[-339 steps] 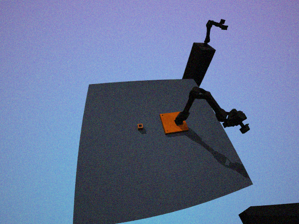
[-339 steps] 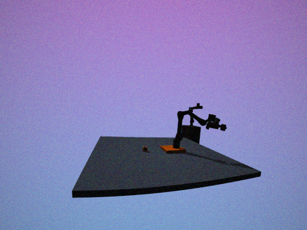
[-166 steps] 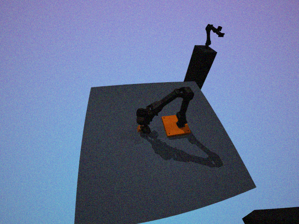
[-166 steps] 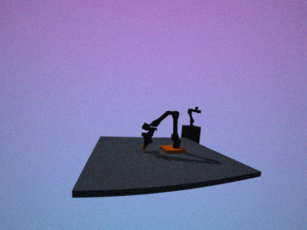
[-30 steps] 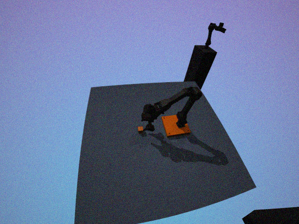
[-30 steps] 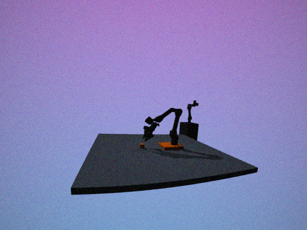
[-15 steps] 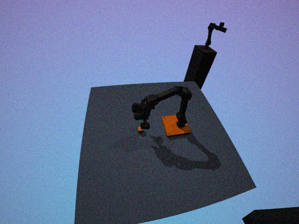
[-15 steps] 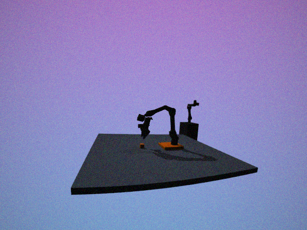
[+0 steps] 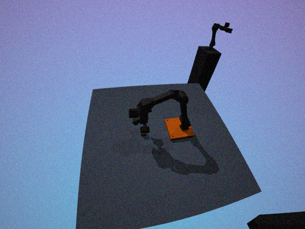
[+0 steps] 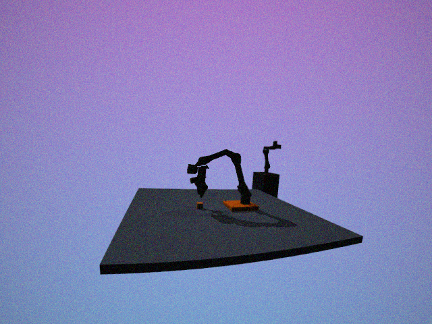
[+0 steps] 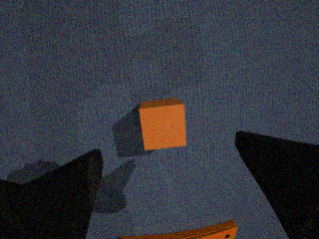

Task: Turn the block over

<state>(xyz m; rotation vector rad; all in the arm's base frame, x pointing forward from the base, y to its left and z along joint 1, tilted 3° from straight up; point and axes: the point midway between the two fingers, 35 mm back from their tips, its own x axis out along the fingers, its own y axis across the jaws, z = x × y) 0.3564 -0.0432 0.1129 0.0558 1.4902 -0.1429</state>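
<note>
Your hand (image 10: 202, 191) hangs above the bench (image 10: 167, 237) with its fingers spread wide and nothing between them. The orange block (image 11: 162, 126) rests on the bench right below it, beside the arm's orange base plate (image 9: 175, 129), nearer the far edge than the near one.

The little orange block (image 11: 162, 125) sits flat on the dark tabletop (image 11: 199, 40), at 9 o'clock from the orange base plate (image 9: 178, 128).
</note>
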